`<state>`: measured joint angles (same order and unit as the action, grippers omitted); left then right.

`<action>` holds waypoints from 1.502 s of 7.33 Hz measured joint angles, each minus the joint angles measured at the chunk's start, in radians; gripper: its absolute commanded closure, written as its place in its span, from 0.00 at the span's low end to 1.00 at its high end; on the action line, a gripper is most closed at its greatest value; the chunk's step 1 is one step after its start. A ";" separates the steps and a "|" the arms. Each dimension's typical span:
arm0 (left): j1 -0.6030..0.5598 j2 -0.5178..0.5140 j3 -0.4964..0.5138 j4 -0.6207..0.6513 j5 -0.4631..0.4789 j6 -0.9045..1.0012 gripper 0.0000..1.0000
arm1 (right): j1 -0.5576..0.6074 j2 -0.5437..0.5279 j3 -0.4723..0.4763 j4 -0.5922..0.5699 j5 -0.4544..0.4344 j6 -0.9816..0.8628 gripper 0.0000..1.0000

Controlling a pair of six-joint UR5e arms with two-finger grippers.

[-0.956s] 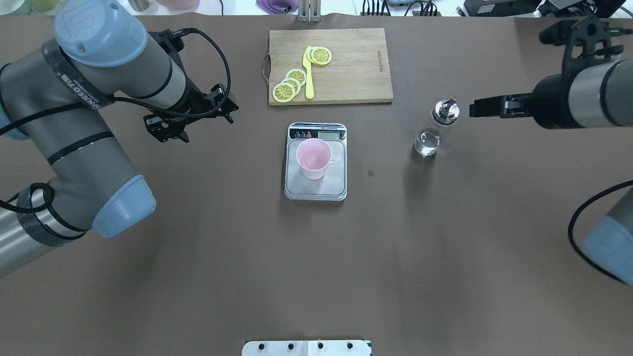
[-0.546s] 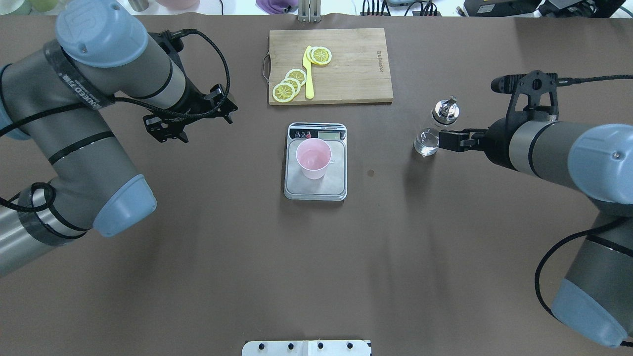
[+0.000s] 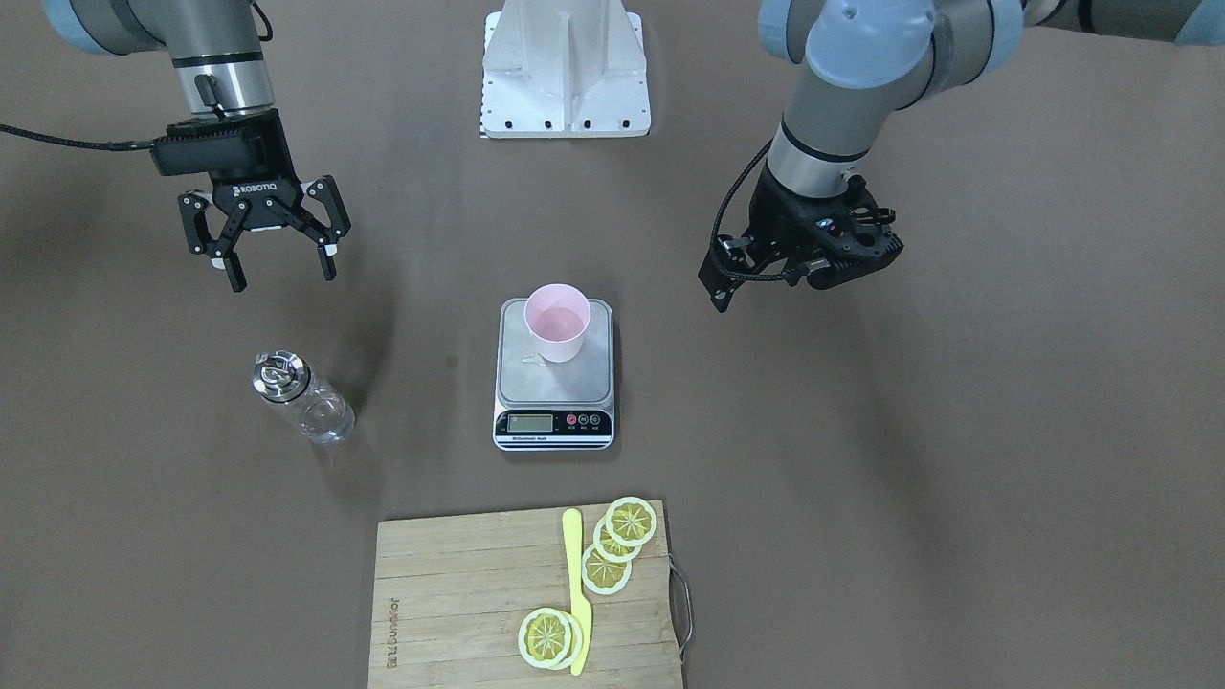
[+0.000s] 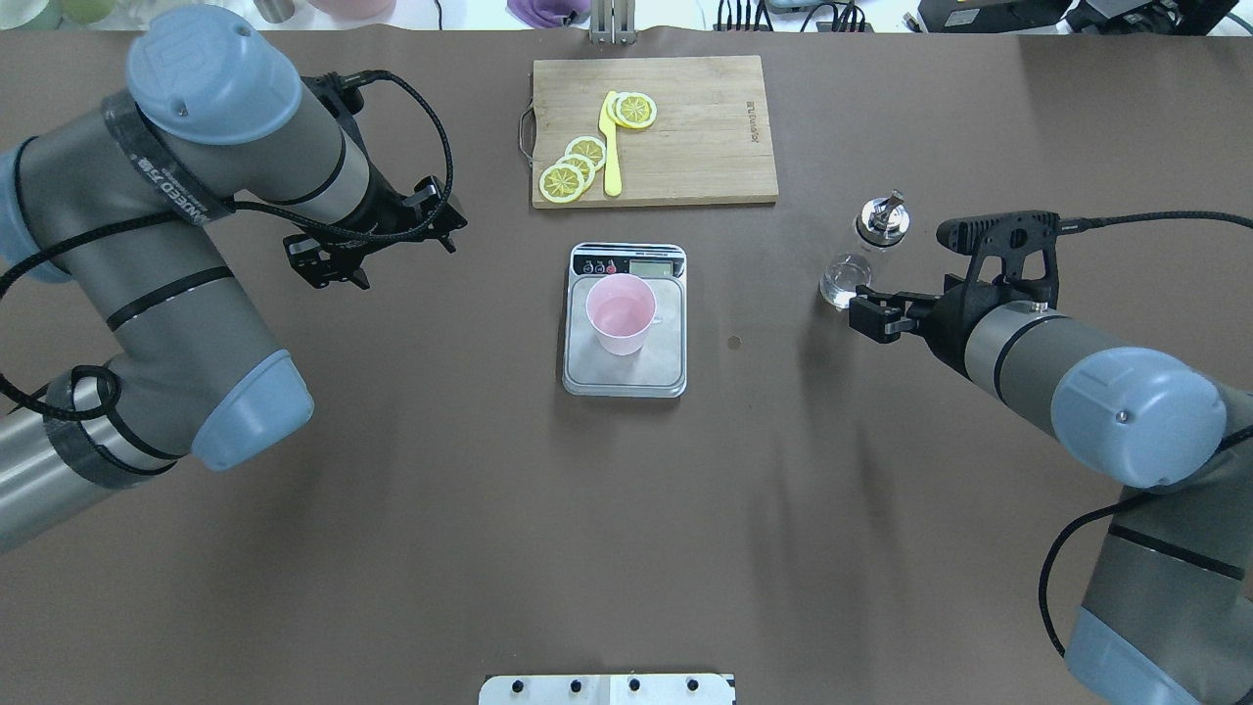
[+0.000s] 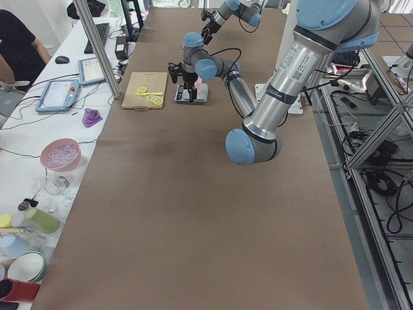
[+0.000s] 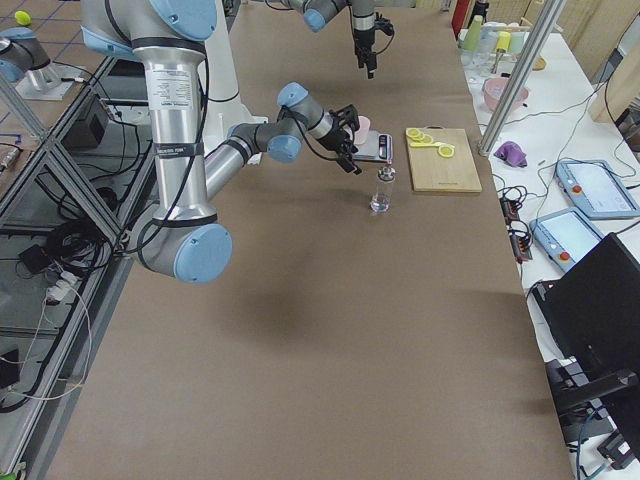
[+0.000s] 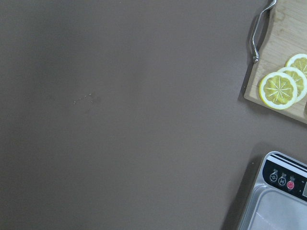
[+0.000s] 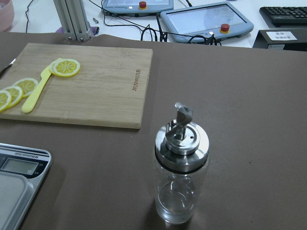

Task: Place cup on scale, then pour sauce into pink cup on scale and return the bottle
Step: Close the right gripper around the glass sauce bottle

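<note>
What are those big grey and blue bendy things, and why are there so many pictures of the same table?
They are two robot arms, each ending in a two-fingered pincer. All the pictures show one moment from different cameras: one above and behind the robot, one facing it, one at each end of the table, and one on each wrist. On the brown table sit a wooden board with lemon slices and a yellow knife, a scale with a pink cup on it, and a glass bottle. The right pincer is open, facing the bottle but not touching it. Nothing is being held.
</note>
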<state>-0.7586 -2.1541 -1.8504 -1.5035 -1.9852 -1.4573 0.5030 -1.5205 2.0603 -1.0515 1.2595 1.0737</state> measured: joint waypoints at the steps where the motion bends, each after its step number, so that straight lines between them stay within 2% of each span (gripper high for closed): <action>1: 0.000 0.001 0.001 0.000 0.000 0.000 0.02 | -0.021 -0.023 -0.080 0.150 -0.047 -0.005 0.04; 2: 0.001 0.001 0.002 0.000 0.001 -0.001 0.02 | -0.045 -0.030 -0.152 0.263 -0.100 -0.008 0.04; 4: 0.001 0.002 0.009 -0.002 0.001 0.000 0.02 | -0.080 -0.027 -0.213 0.337 -0.194 -0.037 0.04; 7: 0.001 0.002 0.023 -0.007 0.000 0.000 0.02 | -0.092 -0.007 -0.269 0.349 -0.263 -0.081 0.03; 11: 0.001 0.000 0.028 -0.007 0.000 0.020 0.02 | -0.080 0.051 -0.333 0.352 -0.280 -0.137 0.02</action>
<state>-0.7578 -2.1539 -1.8220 -1.5110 -1.9850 -1.4375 0.4232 -1.4698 1.7272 -0.6993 0.9790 0.9369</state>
